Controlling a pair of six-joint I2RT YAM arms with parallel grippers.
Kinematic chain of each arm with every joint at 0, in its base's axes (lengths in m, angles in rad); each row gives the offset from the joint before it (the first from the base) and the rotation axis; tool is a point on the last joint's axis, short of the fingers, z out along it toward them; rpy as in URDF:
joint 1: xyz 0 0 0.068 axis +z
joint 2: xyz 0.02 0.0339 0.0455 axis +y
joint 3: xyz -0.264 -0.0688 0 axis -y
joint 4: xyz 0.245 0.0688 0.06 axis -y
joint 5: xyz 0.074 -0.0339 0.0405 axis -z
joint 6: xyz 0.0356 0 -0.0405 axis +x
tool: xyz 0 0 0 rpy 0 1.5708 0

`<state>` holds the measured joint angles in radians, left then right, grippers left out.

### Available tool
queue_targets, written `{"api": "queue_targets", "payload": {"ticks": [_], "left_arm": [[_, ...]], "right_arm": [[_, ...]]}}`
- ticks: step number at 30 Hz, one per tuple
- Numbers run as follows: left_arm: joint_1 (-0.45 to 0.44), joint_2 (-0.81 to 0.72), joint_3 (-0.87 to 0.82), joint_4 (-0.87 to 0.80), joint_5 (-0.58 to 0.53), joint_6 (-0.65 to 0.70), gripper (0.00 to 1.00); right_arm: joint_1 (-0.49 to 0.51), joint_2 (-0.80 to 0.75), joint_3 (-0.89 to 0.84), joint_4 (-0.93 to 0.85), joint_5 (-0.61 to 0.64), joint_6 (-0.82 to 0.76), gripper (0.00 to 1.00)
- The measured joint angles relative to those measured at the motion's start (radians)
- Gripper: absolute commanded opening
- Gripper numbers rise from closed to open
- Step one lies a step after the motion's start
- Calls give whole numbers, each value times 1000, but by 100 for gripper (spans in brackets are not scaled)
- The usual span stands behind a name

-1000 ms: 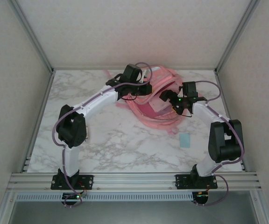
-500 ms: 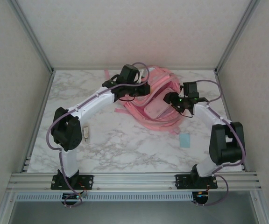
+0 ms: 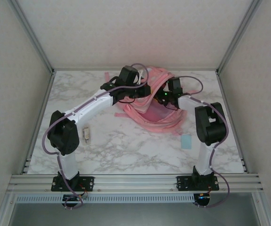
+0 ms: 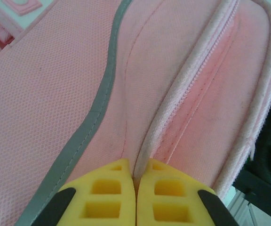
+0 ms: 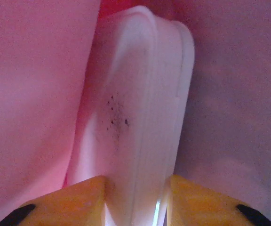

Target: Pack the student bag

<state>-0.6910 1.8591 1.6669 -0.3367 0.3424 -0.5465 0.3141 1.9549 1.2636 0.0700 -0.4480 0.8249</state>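
The student bag (image 3: 152,117) lies slumped on the table (image 3: 126,150) toward twelve o'clock, just right of centre. The left pincer (image 4: 134,167) is closed, pinching a fold of pink fabric beside the zip. The right pincer (image 5: 135,188) sits inside the bag's opening, pads pressed on both faces of a white flat object (image 5: 135,94). The bag looks light, soft and floppy, so its mouth will likely sag shut unless held. The stitched zip edge seems the firmest hold; the mesh fabric would probably bunch and slip.
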Motion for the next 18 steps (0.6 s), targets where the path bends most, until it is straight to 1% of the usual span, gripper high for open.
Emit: {"api": "queue_targets", "payload": {"ticks": [2, 5, 8, 10, 15, 16, 18], "left_arm": [[0, -10, -2, 0, -7, -1, 0], [-1, -16, -8, -1, -11, -1, 0], [-3, -18, -13, 0, -15, -1, 0], [-3, -18, -15, 3, -19, -1, 0], [-4, -17, -15, 5, -19, -1, 0], [-4, -17, -15, 7, -19, -2, 0], [-4, -13, -15, 13, -18, -5, 0]], "right_arm": [[9, 27, 28, 12, -7, 11, 41], [12, 25, 27, 6, -3, 10, 49], [11, -29, -11, -41, 22, -23, 58], [11, -114, -53, -105, 48, -62, 65], [11, -351, -114, -264, 114, -166, 78], [11, -396, -127, -293, 129, -188, 82], [11, -464, -154, -349, 154, -224, 93]]}}
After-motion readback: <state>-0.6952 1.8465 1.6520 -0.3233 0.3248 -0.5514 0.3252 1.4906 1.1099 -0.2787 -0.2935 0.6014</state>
